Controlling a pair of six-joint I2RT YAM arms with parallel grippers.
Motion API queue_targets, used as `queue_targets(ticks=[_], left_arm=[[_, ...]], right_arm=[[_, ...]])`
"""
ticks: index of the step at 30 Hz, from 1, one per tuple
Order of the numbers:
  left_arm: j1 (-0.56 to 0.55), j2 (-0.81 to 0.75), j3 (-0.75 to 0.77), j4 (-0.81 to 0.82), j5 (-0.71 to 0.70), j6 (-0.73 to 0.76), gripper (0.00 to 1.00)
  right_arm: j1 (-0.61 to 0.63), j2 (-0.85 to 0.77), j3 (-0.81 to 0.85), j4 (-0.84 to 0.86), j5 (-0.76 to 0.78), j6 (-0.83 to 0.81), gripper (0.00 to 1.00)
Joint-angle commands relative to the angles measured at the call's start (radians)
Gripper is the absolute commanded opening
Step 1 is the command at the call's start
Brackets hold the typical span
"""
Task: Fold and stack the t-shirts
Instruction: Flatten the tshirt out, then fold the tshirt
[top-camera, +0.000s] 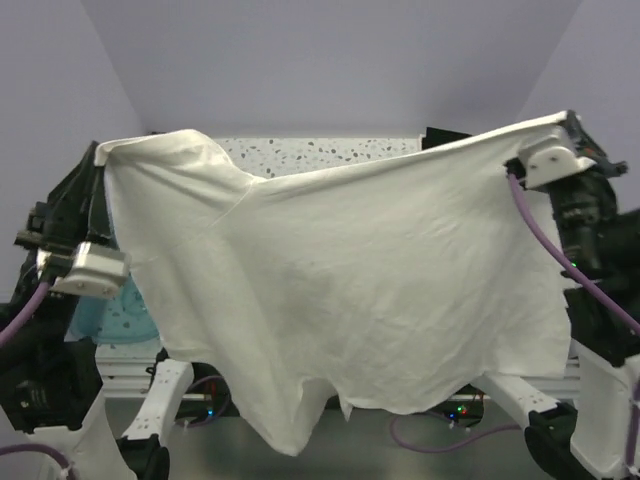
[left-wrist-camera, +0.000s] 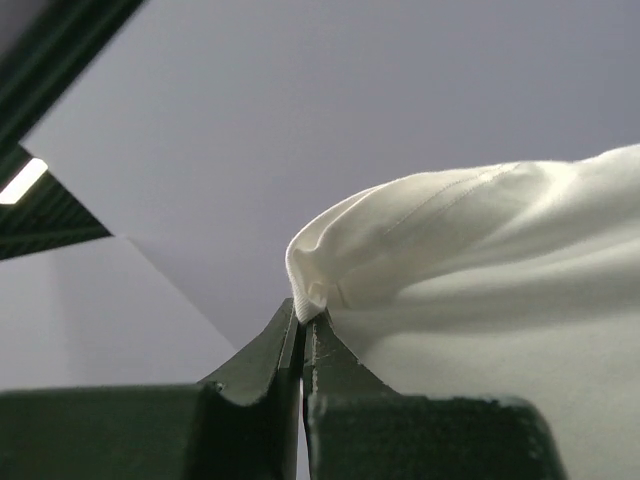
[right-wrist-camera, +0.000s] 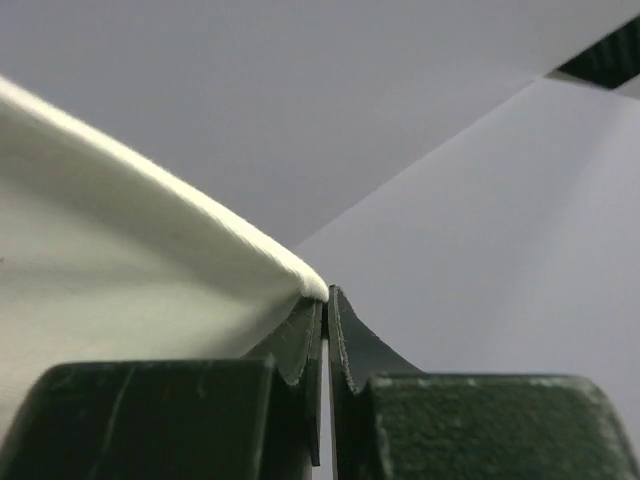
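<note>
A white t-shirt (top-camera: 350, 270) hangs spread out in the air between both arms and hides most of the table. My left gripper (top-camera: 100, 152) is raised at the upper left and is shut on one top corner of the shirt; the left wrist view shows the hem (left-wrist-camera: 318, 300) pinched at the fingertips. My right gripper (top-camera: 568, 122) is raised at the upper right and is shut on the other top corner; the right wrist view shows the cloth edge (right-wrist-camera: 310, 285) at the fingertips. Part of a black shirt shows behind the white shirt's top edge; no red shirts are in view.
A translucent blue tub (top-camera: 112, 318) shows at the left, partly behind the shirt. A strip of speckled tabletop (top-camera: 320, 150) shows above the shirt's top edge. The arm bases and cables are at the bottom.
</note>
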Motion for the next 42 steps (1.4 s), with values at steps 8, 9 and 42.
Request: queue_targets(ticks=[8, 9, 42], left_arm=[[-0.029, 0.278, -0.414, -0.214, 0.089, -0.061, 0.00], [-0.063, 0.350, -0.434, -0.205, 0.049, -0.061, 0.00], [-0.201, 1.351, -0.009, -0.019, -0.252, -0.078, 0.00]], right_arm=[[-0.005, 0.158, -0.585, 0.196, -0.080, -0.085, 0.00], [-0.006, 0.180, -0.622, 0.216, -0.089, -0.093, 0.00], [-0.218, 1.137, -0.206, 0.173, -0.295, -0.154, 0.00]])
